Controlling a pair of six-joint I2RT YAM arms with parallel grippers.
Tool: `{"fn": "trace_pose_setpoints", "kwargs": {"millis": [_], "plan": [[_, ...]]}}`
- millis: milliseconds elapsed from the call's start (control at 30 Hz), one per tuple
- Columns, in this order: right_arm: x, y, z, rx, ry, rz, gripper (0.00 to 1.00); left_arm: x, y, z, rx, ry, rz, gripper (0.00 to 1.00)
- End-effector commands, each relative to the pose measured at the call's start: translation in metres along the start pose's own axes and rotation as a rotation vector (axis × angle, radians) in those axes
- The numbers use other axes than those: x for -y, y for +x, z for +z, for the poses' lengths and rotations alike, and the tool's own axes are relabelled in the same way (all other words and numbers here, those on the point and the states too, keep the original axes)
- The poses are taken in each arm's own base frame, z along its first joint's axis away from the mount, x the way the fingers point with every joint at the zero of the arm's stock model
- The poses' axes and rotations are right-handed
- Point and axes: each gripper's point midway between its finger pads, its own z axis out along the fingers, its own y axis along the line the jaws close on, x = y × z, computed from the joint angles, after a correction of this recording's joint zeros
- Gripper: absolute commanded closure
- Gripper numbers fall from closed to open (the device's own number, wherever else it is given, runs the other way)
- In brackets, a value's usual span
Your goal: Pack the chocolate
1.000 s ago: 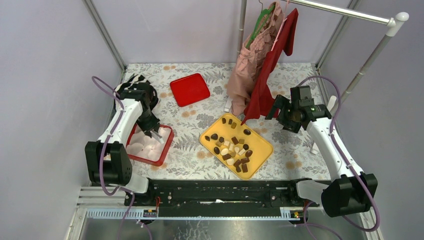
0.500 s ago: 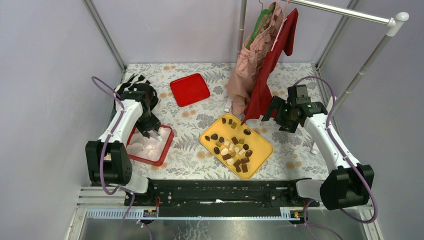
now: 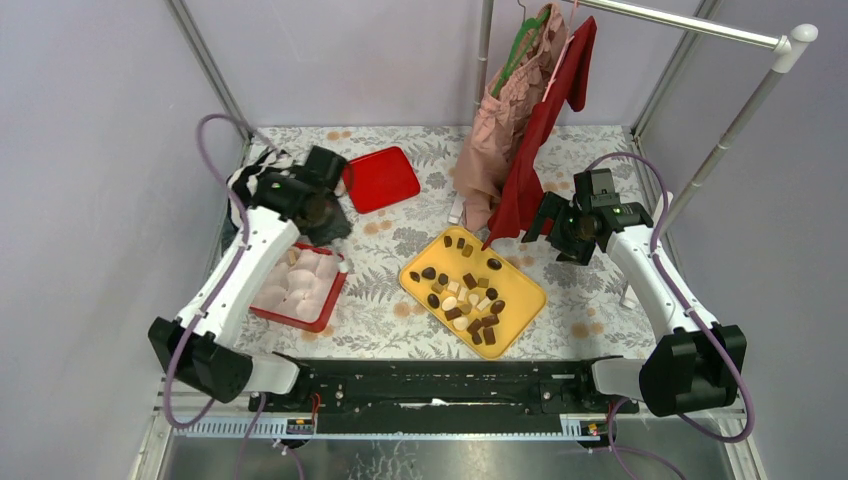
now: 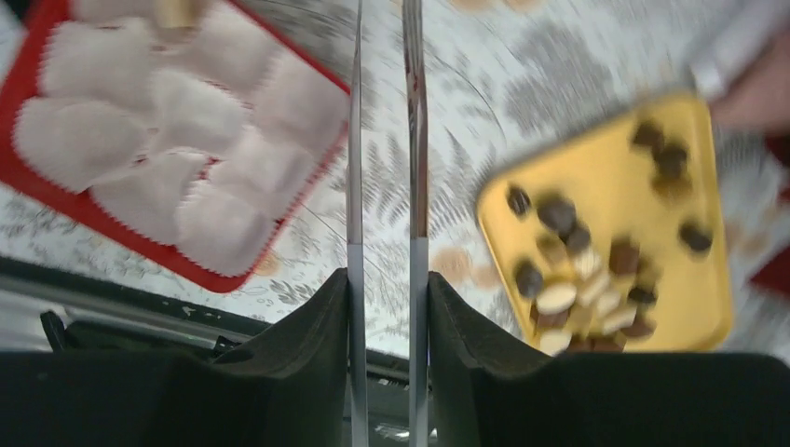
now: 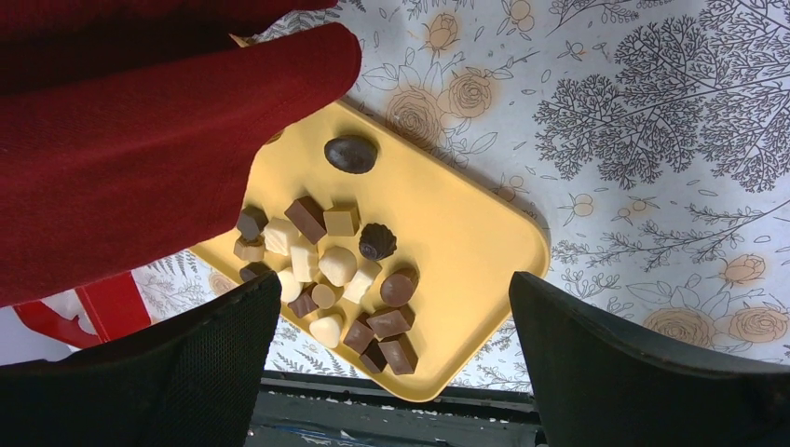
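Several dark, tan and cream pieces of chocolate (image 3: 468, 300) lie heaped on the yellow tray (image 3: 520, 285); the right wrist view shows the chocolate (image 5: 335, 265) on that tray (image 5: 466, 233) too. One tan piece (image 3: 292, 257) sits in a back corner cup of the red box (image 3: 300, 318), which is lined with white paper cups. My left gripper (image 3: 330, 228) hovers above the box's far right corner. Its thin metal fingers (image 4: 354, 140) stand slightly parted with nothing between them. My right gripper (image 3: 545, 222) hangs wide open and empty above the tray's far right edge.
A red lid (image 3: 378, 178) lies flat at the back, just right of the left wrist. Pink and red garments (image 3: 520, 130) hang from a rail down to the tray's far corner; the red cloth (image 5: 140, 140) hides part of the tray in the right wrist view.
My left gripper has risen out of the red box and swung back toward the lid. A tan piece now lies in the box. The right arm shifted slightly left.
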Motion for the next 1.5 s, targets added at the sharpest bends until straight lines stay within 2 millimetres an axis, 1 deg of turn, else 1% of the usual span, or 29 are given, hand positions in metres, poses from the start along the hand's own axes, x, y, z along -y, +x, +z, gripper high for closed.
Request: {"fn": "trace_pose_setpoints", "kwargs": {"millis": [0, 100, 167, 267, 300, 367, 400, 533, 767, 900, 1033, 1233, 1333, 1467], "plan": [[-0.009, -0.009, -0.005, 0.036, -0.045, -0.007, 0.0, 0.049, 0.057, -0.009, -0.073, 0.08, 0.317, 0.65], [-0.006, -0.009, -0.007, 0.041, -0.031, -0.014, 0.0, 0.086, 0.101, -0.015, -0.135, 0.209, 0.499, 0.66], [-0.005, -0.009, -0.009, 0.048, -0.022, -0.015, 0.0, 0.102, 0.124, -0.018, -0.179, 0.276, 0.593, 0.66], [-0.004, -0.009, -0.012, 0.055, -0.019, -0.02, 0.0, 0.112, 0.157, -0.019, -0.235, 0.307, 0.713, 0.65], [-0.003, -0.008, -0.012, 0.054, -0.017, -0.02, 0.0, 0.113, 0.165, -0.019, -0.248, 0.308, 0.736, 0.65], [-0.002, -0.007, -0.013, 0.051, -0.014, -0.021, 0.0, 0.118, 0.178, -0.018, -0.262, 0.316, 0.776, 0.65], [-0.002, -0.006, -0.013, 0.05, -0.014, -0.021, 0.0, 0.119, 0.181, -0.017, -0.264, 0.314, 0.789, 0.65], [0.0, -0.002, -0.011, 0.037, -0.015, -0.018, 0.0, 0.121, 0.189, -0.012, -0.278, 0.315, 0.822, 0.64], [0.001, 0.002, -0.011, 0.033, -0.013, -0.01, 0.0, 0.121, 0.185, 0.007, -0.232, 0.275, 0.87, 0.59], [0.005, 0.002, -0.012, 0.04, 0.004, -0.002, 0.0, 0.117, 0.186, 0.017, -0.22, 0.251, 0.872, 0.58], [0.004, 0.002, -0.011, 0.041, -0.003, -0.002, 0.0, 0.112, 0.186, 0.027, -0.214, 0.234, 0.86, 0.57], [0.001, 0.001, -0.011, 0.044, -0.014, -0.007, 0.0, 0.106, 0.176, 0.036, -0.213, 0.212, 0.842, 0.56], [0.002, 0.001, -0.011, 0.042, -0.014, -0.006, 0.0, 0.107, 0.171, 0.038, -0.211, 0.218, 0.846, 0.55], [0.004, 0.003, -0.011, 0.044, -0.009, -0.001, 0.0, 0.11, 0.175, 0.039, -0.24, 0.24, 0.864, 0.54]]}}
